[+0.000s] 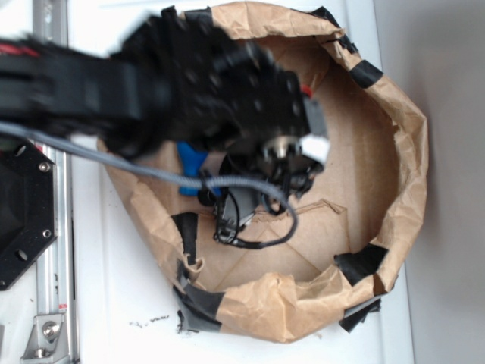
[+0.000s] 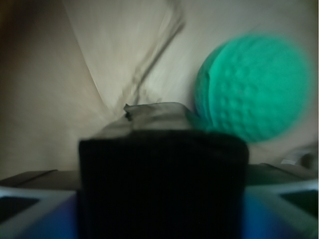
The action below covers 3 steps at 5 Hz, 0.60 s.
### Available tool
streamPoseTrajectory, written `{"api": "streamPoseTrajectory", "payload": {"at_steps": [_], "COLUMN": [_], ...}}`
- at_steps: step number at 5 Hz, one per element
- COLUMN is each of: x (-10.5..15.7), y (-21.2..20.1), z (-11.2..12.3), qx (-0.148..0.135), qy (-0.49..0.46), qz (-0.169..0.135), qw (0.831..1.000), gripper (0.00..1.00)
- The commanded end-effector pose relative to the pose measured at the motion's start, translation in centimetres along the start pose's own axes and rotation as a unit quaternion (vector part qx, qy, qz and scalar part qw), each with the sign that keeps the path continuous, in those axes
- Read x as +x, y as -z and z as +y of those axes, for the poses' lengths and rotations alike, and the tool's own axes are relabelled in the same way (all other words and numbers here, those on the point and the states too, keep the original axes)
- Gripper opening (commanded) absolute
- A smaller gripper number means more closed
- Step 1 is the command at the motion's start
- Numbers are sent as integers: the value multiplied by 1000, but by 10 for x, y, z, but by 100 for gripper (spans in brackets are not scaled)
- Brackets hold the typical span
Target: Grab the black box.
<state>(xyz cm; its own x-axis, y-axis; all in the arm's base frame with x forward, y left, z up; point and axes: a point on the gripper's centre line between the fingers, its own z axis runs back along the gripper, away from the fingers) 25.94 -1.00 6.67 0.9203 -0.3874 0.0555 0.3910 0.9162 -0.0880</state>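
Observation:
The black box (image 2: pixel 163 164) fills the lower middle of the wrist view, its dark front face spanning the whole gap between the two blue fingers (image 2: pixel 47 219). Both fingers press against its sides, so my gripper (image 2: pixel 163 211) is shut on it. A green dimpled ball (image 2: pixel 256 89) lies just behind the box to the right, close to its far corner. In the exterior view the blurred black arm reaches down into a brown paper ring, and the gripper (image 1: pixel 220 189) hangs over its floor. The arm hides the box and the ball there.
The crumpled brown paper wall (image 1: pixel 405 152) rings the work area, held with black tape patches (image 1: pixel 362 262). A grey cable (image 1: pixel 151 171) and black wires (image 1: pixel 258 235) hang below the arm. A metal rail (image 1: pixel 57 250) runs along the left.

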Motion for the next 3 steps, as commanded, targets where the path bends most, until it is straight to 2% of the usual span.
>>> {"api": "streamPoseTrajectory", "payload": {"at_steps": [1, 2, 3], "x": [2, 11, 14], "y": [-92, -95, -83], "z": [2, -10, -14], "qx": [66, 61, 53], "qy": [-82, -114, -122], "qz": [-61, 3, 54], "qw": [993, 992, 990], "gripper": [0, 0, 0]}}
